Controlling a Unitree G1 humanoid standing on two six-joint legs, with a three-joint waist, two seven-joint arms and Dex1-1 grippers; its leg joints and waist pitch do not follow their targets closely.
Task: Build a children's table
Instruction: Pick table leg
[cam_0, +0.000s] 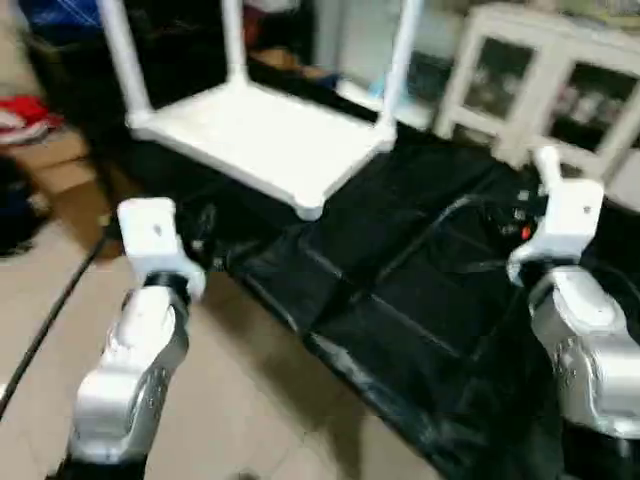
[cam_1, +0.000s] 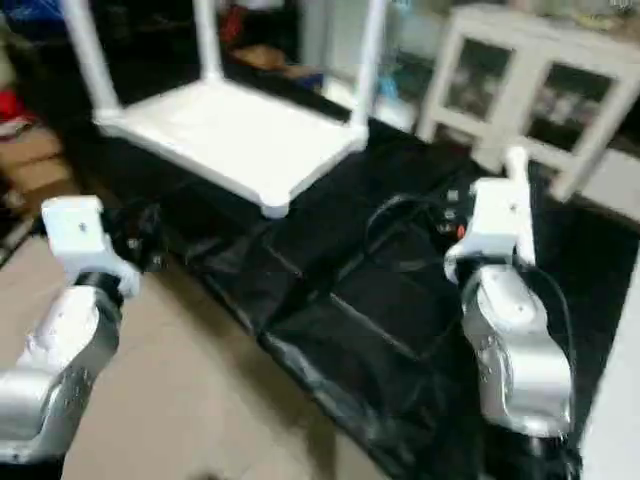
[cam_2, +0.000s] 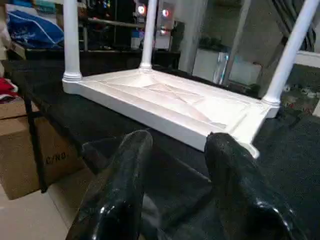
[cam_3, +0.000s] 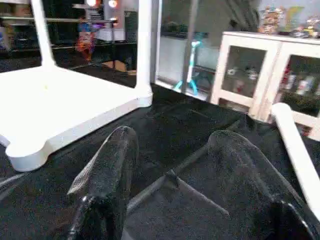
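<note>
The children's table lies upside down on a black-covered bench: its white tabletop (cam_0: 260, 140) shows the ribbed underside (cam_2: 170, 97). Three white legs stand upright in corner sockets, at the back left (cam_0: 120, 50), the back middle (cam_0: 232, 40) and the right (cam_0: 400, 60). The near corner socket (cam_0: 310, 208) holds nothing. Another white tube leg (cam_3: 295, 150) lies on the cloth beside my right wrist (cam_0: 565, 215). My left gripper (cam_2: 175, 142) is open and empty, a short way in front of the tabletop's near edge. My right gripper (cam_3: 172, 135) is open and empty above the black cloth.
The black cloth (cam_0: 400, 280) covers the bench, with creases in it. A white glass-door cabinet (cam_0: 540, 80) stands behind on the right. Cardboard boxes (cam_2: 25, 150) sit on the tiled floor at the left, and a black cable (cam_0: 50, 320) hangs from my left wrist.
</note>
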